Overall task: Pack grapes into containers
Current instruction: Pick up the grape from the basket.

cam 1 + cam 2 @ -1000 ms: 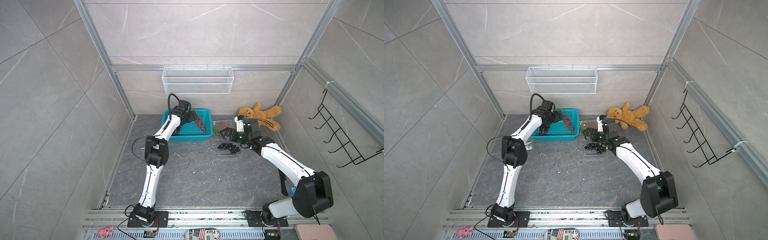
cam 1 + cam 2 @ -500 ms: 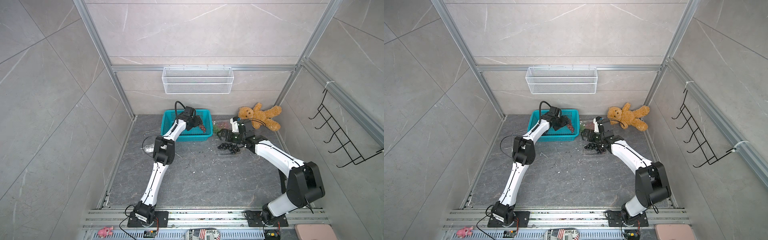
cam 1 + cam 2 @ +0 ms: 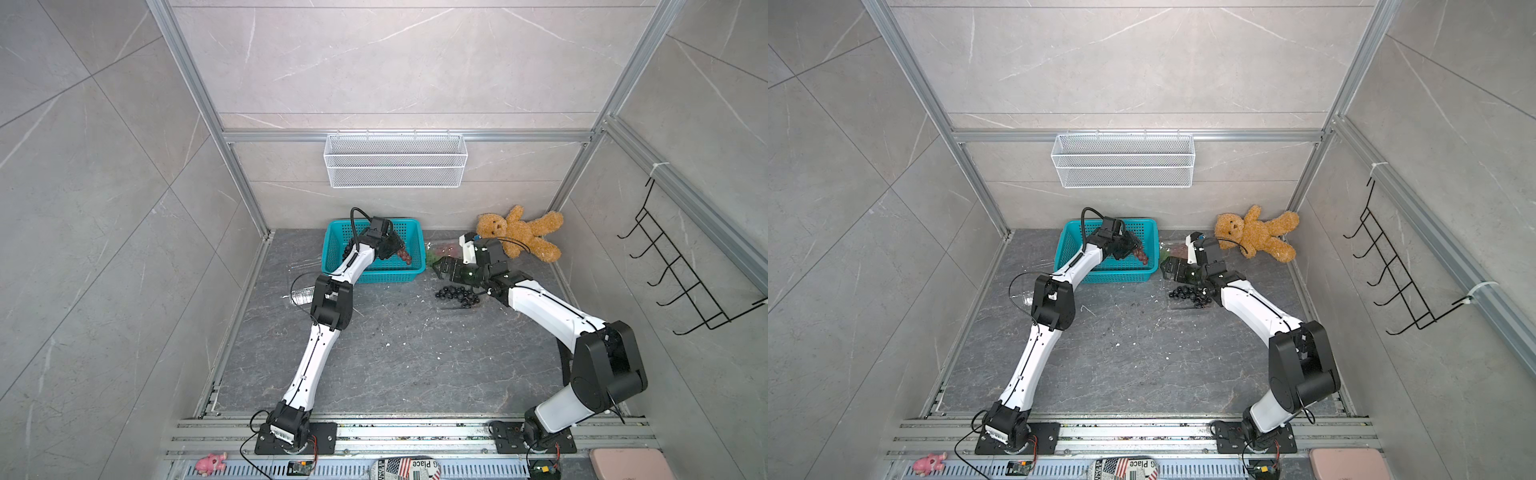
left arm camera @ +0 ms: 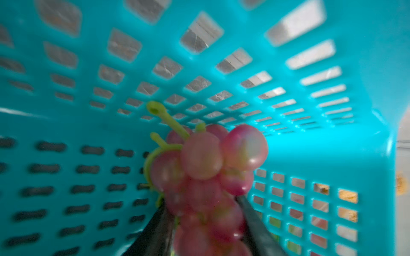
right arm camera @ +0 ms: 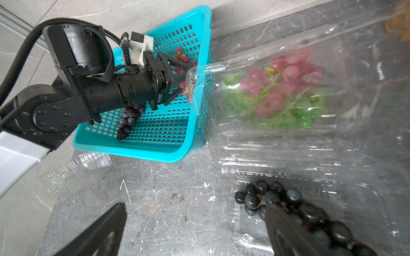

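Pinching red bunch [image 4: 204,177]: left gripper [image 4: 200,206] | right gripper [image 5: 195,206] spread | three containers [image 5: 288,150], two filled

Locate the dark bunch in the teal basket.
In the right wrist view the dark bunch lies on the basket floor, back left of the scene, close by the left gripper gripping a pink bunch.

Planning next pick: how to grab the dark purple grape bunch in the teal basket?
Dark purple grape bunch: likely pinch across its narrow width at the thicker end, from above. It lies flat, elongated, on the teal perforated basket floor; no stem shows.
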